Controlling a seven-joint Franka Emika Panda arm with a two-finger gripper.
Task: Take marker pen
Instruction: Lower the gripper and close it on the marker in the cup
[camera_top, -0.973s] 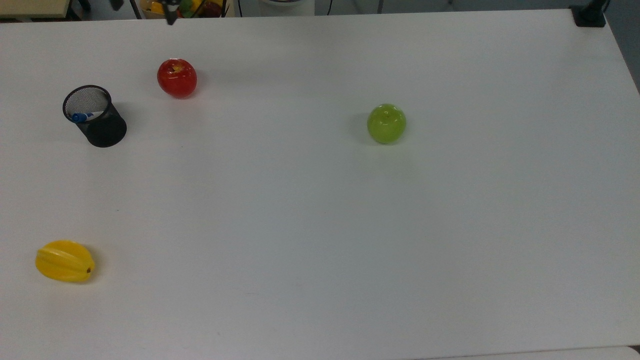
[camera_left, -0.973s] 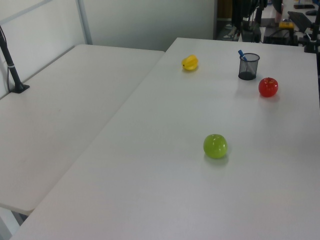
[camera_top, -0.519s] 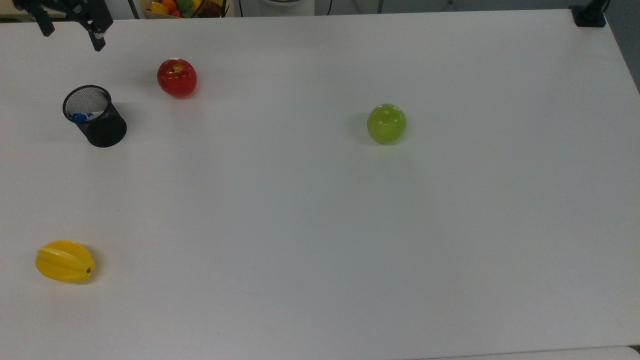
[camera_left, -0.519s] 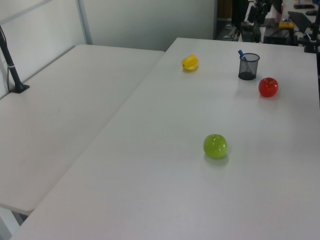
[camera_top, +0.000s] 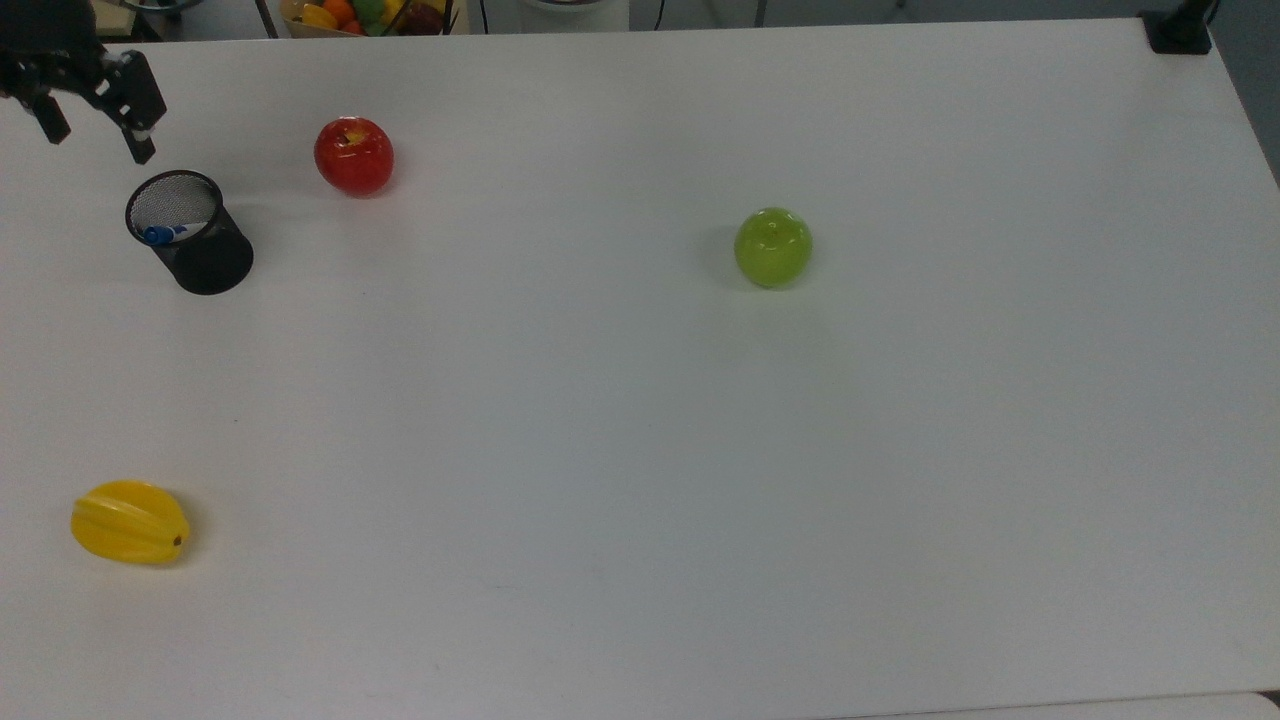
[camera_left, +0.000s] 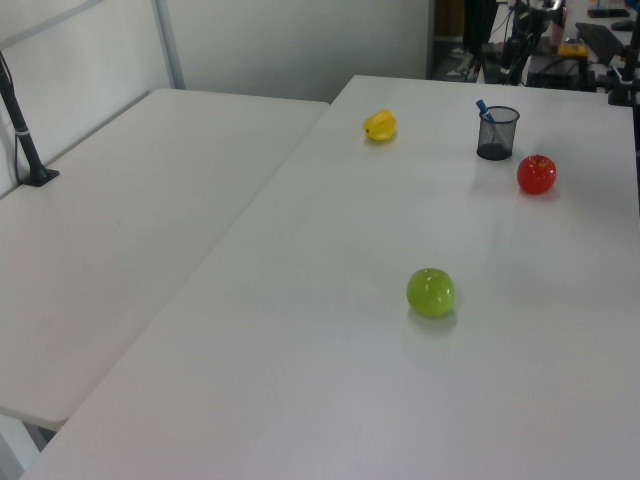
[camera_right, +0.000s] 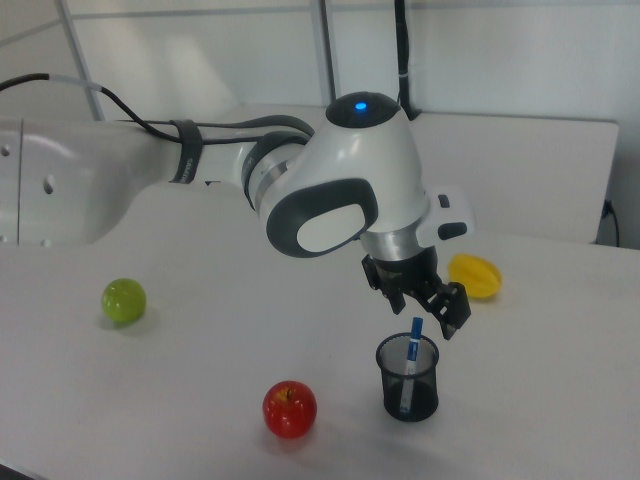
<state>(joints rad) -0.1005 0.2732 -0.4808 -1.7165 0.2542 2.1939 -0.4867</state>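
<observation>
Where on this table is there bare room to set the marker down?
Widest bare patch: between the green apple and yellow star fruit. Also right of the green apple in the top view. Crowded: around the black mesh cup, with the open tool and red apple.

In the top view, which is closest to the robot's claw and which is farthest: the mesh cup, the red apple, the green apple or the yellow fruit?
From the gripper at the top view's upper left:
1. Mesh cup, just below it, holding the marker pen.
2. Red apple, to its right.
3. Yellow fruit, far below, lower left.
4. Green apple, far right.
</observation>
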